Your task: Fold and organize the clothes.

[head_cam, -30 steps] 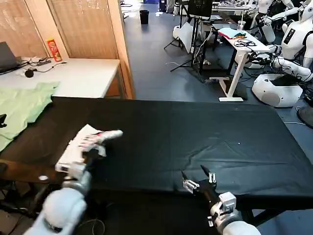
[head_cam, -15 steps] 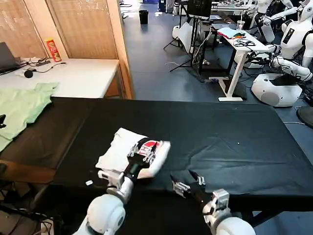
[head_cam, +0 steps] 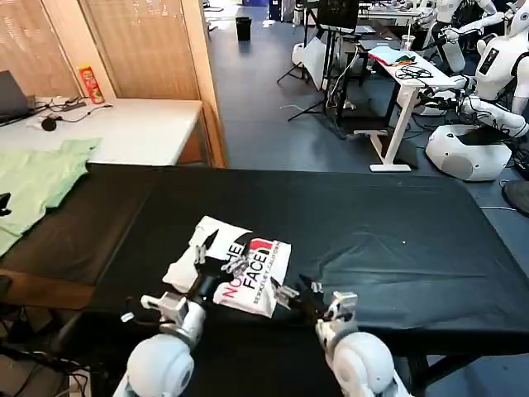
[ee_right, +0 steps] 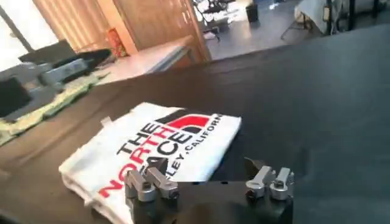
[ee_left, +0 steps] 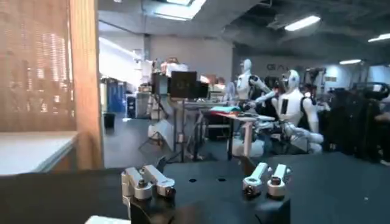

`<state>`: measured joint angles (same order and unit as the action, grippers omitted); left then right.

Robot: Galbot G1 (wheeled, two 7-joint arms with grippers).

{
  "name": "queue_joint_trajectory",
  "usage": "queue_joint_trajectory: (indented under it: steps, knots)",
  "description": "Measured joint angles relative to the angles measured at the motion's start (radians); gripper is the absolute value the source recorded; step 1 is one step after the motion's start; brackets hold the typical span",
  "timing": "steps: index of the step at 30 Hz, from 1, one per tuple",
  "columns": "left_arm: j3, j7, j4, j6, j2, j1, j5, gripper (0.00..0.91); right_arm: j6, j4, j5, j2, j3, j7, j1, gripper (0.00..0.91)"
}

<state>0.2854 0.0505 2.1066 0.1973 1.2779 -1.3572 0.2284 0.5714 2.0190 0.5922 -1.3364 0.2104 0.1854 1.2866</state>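
White tee folded, print up

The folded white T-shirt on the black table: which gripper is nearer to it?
The right. The left gripper is high over the folded white T-shirt, jaws open above the print. The right gripper is just off its near right corner, jaws open, over the black table.

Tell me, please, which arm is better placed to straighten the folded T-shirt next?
Probably the right: the left gripper sits open high over the T-shirt, while the right gripper is open just beside its near corner.

Bright overhead light, soft blur (wrist views)
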Motion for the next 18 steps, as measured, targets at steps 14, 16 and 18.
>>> queue_joint_trajectory:
  steps: [14,16,18]
  knots:
    - [0.067,0.001,0.021,-0.021,-0.006,-0.044,0.003,0.878,-0.005,-0.074,0.001,-0.031,0.006,-0.001,-0.054,0.059]
    - [0.077,0.001,0.021,-0.025,-0.006,-0.049,0.003,0.878,-0.006,-0.085,0.001,-0.023,0.013,-0.010,-0.062,0.049]
    - [0.084,0.001,0.021,-0.029,-0.006,-0.055,0.003,0.878,-0.007,-0.102,0.007,-0.010,0.023,-0.015,-0.072,0.039]
